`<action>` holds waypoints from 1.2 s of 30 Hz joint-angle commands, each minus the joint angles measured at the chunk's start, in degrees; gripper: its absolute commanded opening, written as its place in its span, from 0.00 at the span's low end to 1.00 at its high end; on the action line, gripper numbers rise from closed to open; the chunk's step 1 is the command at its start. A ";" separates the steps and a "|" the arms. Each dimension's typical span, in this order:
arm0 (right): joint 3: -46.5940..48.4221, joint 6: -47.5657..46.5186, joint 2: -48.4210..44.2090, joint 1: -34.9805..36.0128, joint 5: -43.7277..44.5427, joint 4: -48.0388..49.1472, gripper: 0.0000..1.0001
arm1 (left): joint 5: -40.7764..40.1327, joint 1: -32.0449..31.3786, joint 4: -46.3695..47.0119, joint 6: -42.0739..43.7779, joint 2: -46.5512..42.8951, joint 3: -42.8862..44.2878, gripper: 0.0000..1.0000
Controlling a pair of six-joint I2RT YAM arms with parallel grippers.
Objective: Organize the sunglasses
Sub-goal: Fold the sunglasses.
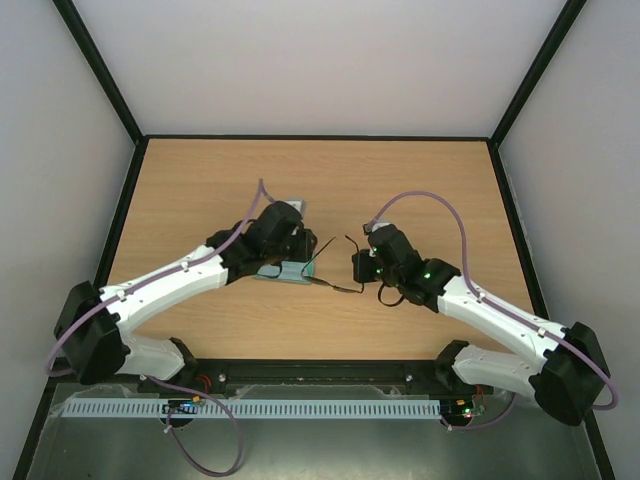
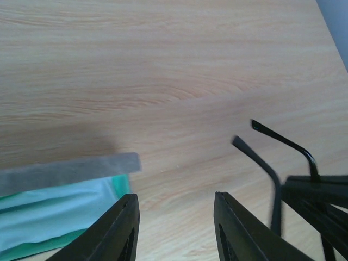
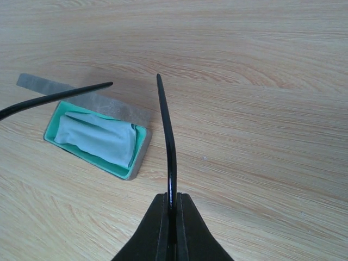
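Grip matters most here, to my eye. The right gripper [image 3: 173, 198] has its fingers pressed together on one slim temple arm of the sunglasses [image 3: 170, 142], so the whole pair hangs from a thin wire between the two arms. I cannot tell whether it touches the table [image 3: 261, 65]. The other temple sticks out wide, reaching over the grey case [image 3: 138, 155] just beyond. The left gripper [image 2: 175, 206] hovers beside the case with its fingers apart and nothing between them. I'd say the step is laying the pair in the case, and it won't fit with the temples spread. The free left fingers could fold the loose temple in gently. Then the pair goes down lengthwise onto the light blue cloth [image 3: 100, 138] on the green lining, slowly, since the wire could twist in the grip.
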 commanded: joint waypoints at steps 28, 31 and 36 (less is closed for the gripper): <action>3.23 -0.85 4.09 0.43 1.19 -1.03 0.01 | 16.99 -8.13 10.76 2.45 4.70 -1.59 0.39; 3.48 -0.83 3.73 0.50 1.22 -1.17 0.01 | 18.65 -8.05 11.68 2.25 4.35 -2.95 0.40; 3.85 -0.99 3.33 0.50 1.91 -1.67 0.01 | 20.90 -7.89 12.38 2.06 2.38 -3.74 0.40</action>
